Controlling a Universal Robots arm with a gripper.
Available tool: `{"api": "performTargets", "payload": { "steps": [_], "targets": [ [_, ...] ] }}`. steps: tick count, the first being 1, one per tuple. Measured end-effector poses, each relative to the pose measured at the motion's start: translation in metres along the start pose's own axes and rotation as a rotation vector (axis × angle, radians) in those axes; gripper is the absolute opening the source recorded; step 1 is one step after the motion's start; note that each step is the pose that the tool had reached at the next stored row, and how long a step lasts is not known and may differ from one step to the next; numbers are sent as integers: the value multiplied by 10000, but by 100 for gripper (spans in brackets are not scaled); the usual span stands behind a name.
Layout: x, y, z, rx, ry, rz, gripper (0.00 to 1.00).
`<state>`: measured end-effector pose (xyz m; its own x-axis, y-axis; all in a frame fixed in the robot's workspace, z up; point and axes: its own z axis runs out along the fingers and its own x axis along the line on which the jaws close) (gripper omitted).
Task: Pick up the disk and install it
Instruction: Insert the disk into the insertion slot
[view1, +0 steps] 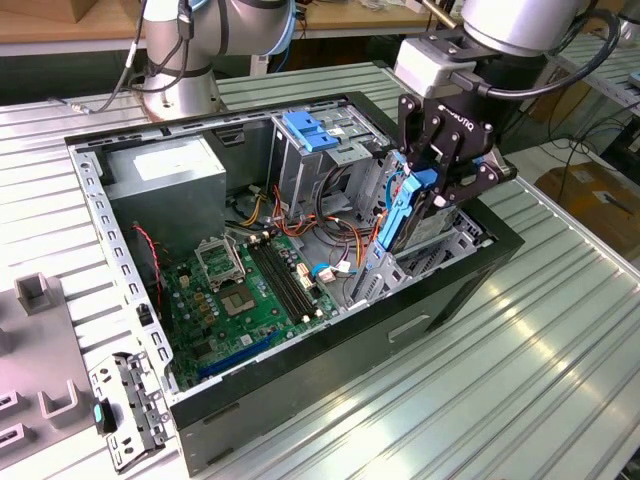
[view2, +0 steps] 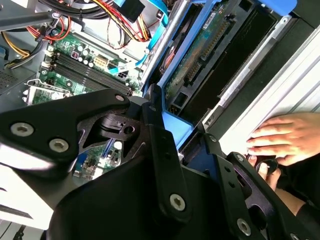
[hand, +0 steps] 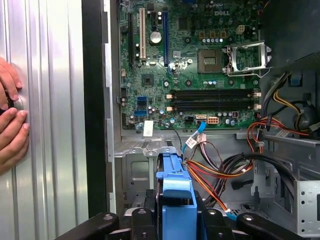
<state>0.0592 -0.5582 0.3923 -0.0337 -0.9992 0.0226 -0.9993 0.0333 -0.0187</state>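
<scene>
A ribbed metal table (view1: 560, 330) carries the open computer case (view1: 330, 385), with workbenches (view1: 50, 28) beyond it. My claw (view1: 440, 188) is opening around the disk (view1: 396, 225) on edge, its long axis near upright and its lower end inside the case.

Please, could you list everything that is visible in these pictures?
computer case: one, black, open, on table
table: one, silver, ribbed
motherboard: one, green, inside case
power supply: one, grey, case corner
cables: bundle, orange-red-yellow, mid-case
latch: one, blue, atop drive cage
disk: one, silver with blue rails, in pincer
person's hand: at least one, on table beside case
arm base: one, grey, on table
pincer: one, black, opening around disk
</scene>
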Motion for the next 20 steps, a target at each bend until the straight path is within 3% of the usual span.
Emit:
{"api": "performTargets", "payload": {
  "steps": [7,8,9,10,12,14,15,19,20],
  "targets": [
    [0,0,4,0,1,1,38],
    [0,0,8,0,1,0,44],
    [0,0,23,1,-5,0,44],
    [0,1,44,0,0,0,50],
    [-2,2,103,0,-1,0,50],
    [-4,3,180,0,0,0,36],
    [-4,4,200,1,0,0,36],
    [-7,5,299,0,0,-1,12],
    [-7,6,315,0,0,0,11]
  ]
}}
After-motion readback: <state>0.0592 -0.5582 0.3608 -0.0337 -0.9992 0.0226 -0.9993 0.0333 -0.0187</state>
